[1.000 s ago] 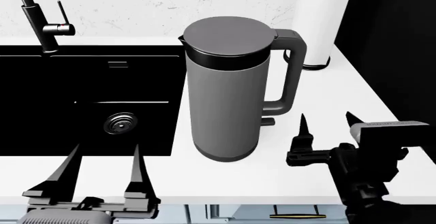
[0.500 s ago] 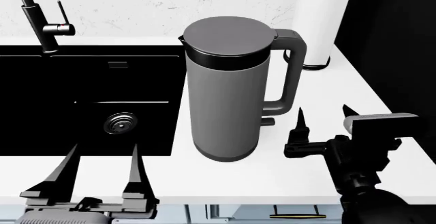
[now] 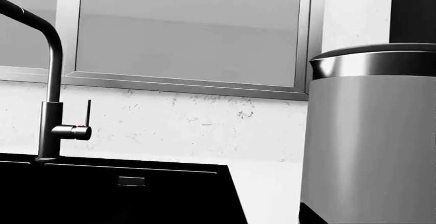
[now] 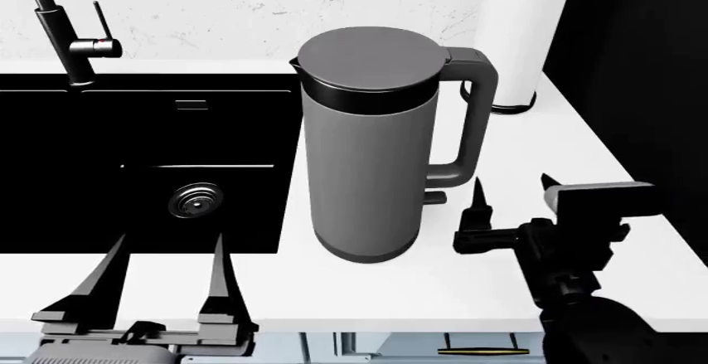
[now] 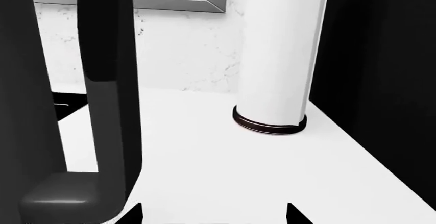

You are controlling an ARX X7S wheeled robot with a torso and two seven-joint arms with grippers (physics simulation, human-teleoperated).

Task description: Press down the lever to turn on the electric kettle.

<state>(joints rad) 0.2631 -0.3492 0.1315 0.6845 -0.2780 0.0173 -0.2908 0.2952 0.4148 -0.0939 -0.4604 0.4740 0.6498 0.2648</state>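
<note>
The right gripper [image 4: 511, 191] is creeping in toward the kettle [image 4: 366, 157], fingers spread and empty, closer than a second ago. The lever [image 4: 436, 197] is sticking out just under the handle, unpressed. The left gripper [image 4: 164, 252] is idling open by the sink [image 4: 133, 132].

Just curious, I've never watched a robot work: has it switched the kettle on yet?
Not yet. The right end effector is open, beside the handle and near the lever on the kettle, but touching nothing. Pressing the lever down remains. The left end effector waits open near the sink.
</note>
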